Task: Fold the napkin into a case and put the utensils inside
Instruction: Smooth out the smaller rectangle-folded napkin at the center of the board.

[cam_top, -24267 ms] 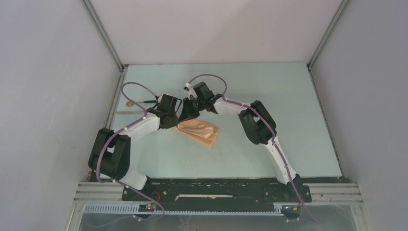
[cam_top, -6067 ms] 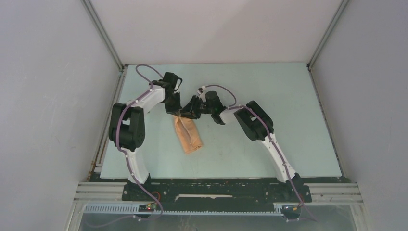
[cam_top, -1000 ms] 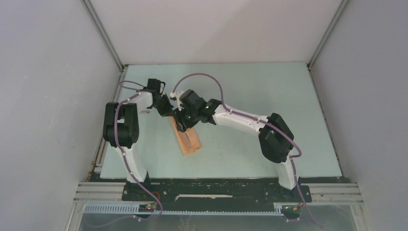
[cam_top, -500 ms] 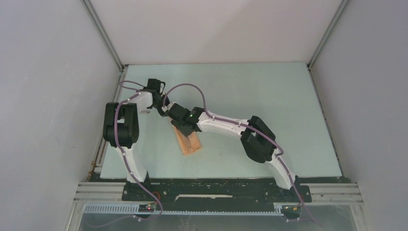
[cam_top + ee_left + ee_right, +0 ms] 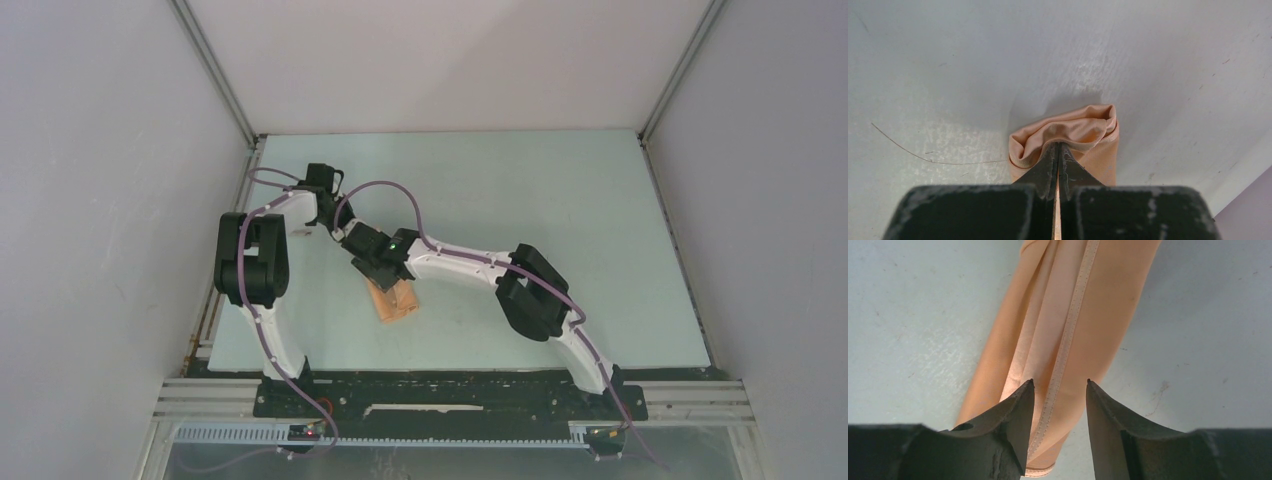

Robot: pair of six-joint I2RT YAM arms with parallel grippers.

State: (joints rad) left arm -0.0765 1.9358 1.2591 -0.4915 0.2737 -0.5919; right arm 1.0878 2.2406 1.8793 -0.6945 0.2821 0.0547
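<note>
Left hand (image 5: 1057, 148) pinches the case (image 5: 1088, 131); right hand (image 5: 1059, 383) hangs half-open over it.

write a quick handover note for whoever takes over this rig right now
Left gripper: shut, pinching the far end of the case.
Right gripper: open, jaws straddling the cloth's hemmed edge, gripping nothing.
Case: a narrow folded strip on the table, left of centre.
Done: the napkin is folded into that strip.
Left: of the utensils only an end shows, beneath the left arm; find them and slide them inside.
</note>
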